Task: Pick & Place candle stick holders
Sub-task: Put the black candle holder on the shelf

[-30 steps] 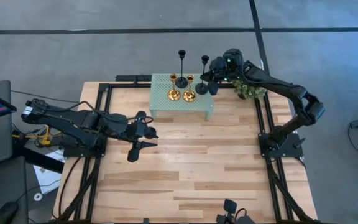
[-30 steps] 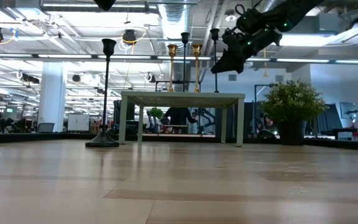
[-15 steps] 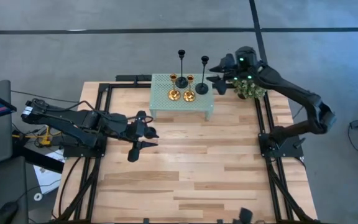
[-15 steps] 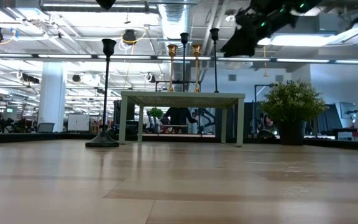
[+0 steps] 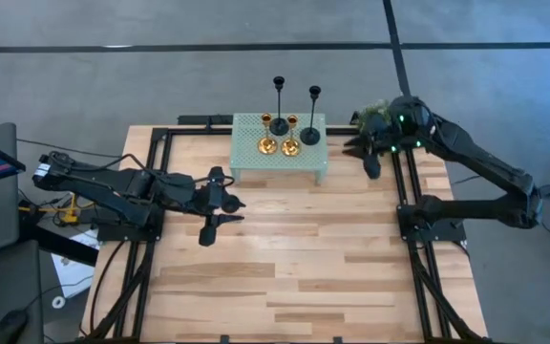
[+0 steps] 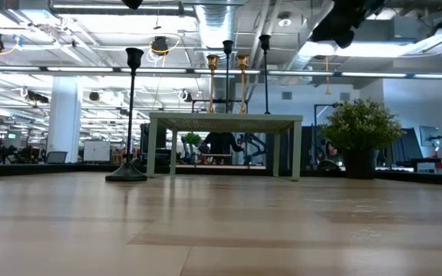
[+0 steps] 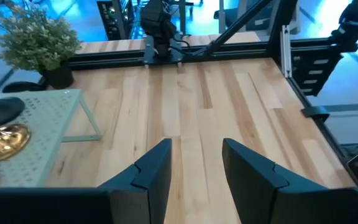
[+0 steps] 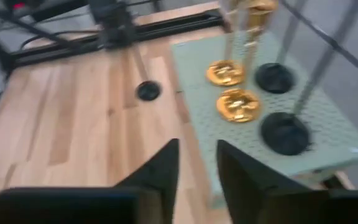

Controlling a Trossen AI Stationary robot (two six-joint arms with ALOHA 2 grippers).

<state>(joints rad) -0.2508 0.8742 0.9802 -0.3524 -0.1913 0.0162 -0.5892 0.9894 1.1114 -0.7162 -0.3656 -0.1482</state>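
A small pale green table (image 5: 248, 161) stands at the back of the wooden table. On it stand two gold holders (image 5: 268, 143) (image 5: 290, 146) and two tall black holders (image 5: 280, 124) (image 5: 310, 136), each on its round base. The third black holder (image 5: 213, 227) stands on the wood by its base (image 8: 148, 91), just on the far side of my left gripper (image 5: 229, 196), which is open and empty (image 7: 194, 168). My right gripper (image 5: 370, 158) is open (image 8: 197, 165), high up and to the right of the green table; it also shows in the low view (image 6: 344, 19).
A small green bushy plant (image 6: 359, 126) stands at the back right of the table, partly under my right arm (image 5: 380, 117). Black frame rails run along the table's edges (image 5: 404, 191). Bare wood lies in front of the green table (image 5: 294, 258).
My right gripper has drawn away from the right-hand black holder on the green table, going up and toward the table's right edge, then a little toward the near edge. That holder stays standing on the green table.
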